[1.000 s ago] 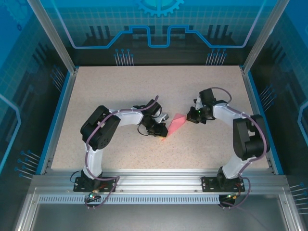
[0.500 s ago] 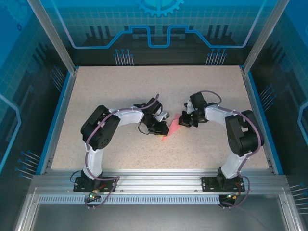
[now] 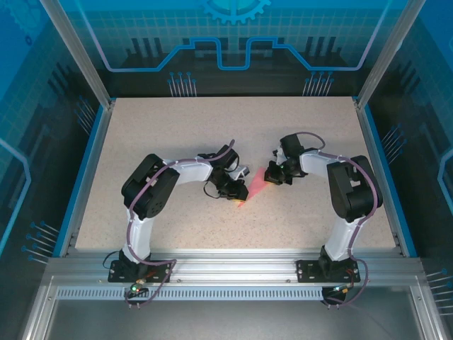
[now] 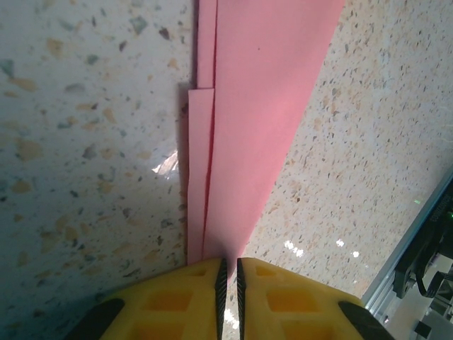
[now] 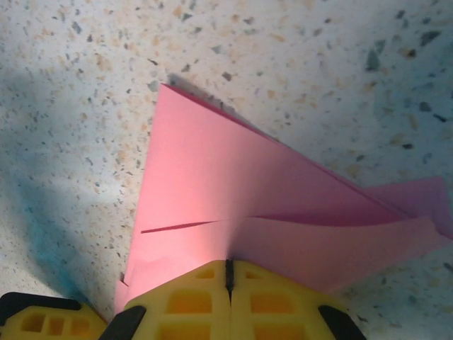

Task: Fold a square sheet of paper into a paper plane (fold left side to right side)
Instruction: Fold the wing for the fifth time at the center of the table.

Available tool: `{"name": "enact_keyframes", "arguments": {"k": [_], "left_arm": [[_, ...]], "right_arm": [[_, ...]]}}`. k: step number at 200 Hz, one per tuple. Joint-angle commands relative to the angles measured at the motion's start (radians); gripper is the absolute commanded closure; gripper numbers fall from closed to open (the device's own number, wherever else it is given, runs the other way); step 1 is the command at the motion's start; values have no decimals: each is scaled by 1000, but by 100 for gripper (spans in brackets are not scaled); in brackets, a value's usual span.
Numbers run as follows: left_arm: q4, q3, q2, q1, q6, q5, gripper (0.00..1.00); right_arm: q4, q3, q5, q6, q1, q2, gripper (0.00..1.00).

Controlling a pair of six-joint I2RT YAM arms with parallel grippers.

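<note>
The square sheet of paper lies on the table folded into a slim pink-red paper plane (image 3: pixel 256 185). Its narrow tip points toward my left gripper (image 3: pixel 238 196) and its wide end toward my right gripper (image 3: pixel 272 177). Seen from the left wrist, the paper plane (image 4: pixel 255 106) tapers down into my left gripper (image 4: pixel 228 273), whose jaws are nearly closed on the tip. From the right wrist, my right gripper (image 5: pixel 228 273) is shut and rests on top of the layered wide end of the paper plane (image 5: pixel 212 184), with nothing between its fingers.
The speckled table (image 3: pixel 177 134) has a blue rim (image 3: pixel 86 170) on both sides and an aluminium rail (image 3: pixel 233 263) along the near edge. Both arms bend inward toward the middle. Bare tabletop stretches behind the arms and to both sides.
My right arm has swung left, bringing its shut gripper from beside the paper onto its wide end. The left gripper and the paper's tip have stayed put.
</note>
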Motion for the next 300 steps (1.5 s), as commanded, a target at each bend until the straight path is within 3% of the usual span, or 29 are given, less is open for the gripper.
{"name": "enact_keyframes", "arguments": {"k": [1,103,300], "left_arm": [[-59,-4,44,-1,37,-50,85],[-69,-13,71,-2,44,-57,85],[-65,-26,60,-2,45,-64,85]], "right_arm": [[-51,18,35,-22,-17,26,98],[-72,45,-8,-59,-102,33,100],[-52,55,-389,-91,-270,123,100]]}}
